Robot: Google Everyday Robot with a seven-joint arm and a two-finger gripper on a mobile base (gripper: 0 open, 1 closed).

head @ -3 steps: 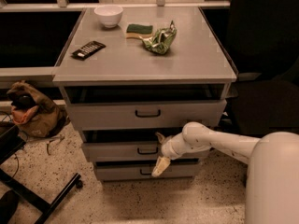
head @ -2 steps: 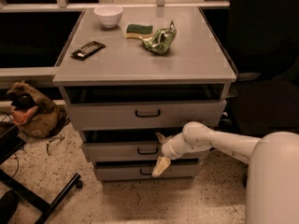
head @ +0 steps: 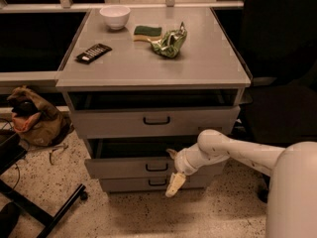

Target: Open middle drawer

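gripper point(head: 172, 169) hanging just right of the black bar handle point(head: 157, 167), spreading wide, one finger up, one down, clasping nothing | middle drawer point(head: 119, 167) sitting immediately left of gripper, standing partly out | top drawer point(head: 198, 120) jutting out above gripper | white bowl point(head: 115, 16), black remote point(head: 93, 53), sponge point(head: 147, 31), crumpled green bag point(head: 169, 41) lying on tabletop point(head: 148, 68) well above gripper

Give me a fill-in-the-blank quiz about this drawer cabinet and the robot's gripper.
1. The cabinet has ___ grey drawers.
2. The white bowl sits on its far ___ corner.
3. The gripper hangs low in front of the cabinet, to the ___ of the handle on the middle drawer.
Missing words: three; left; right.
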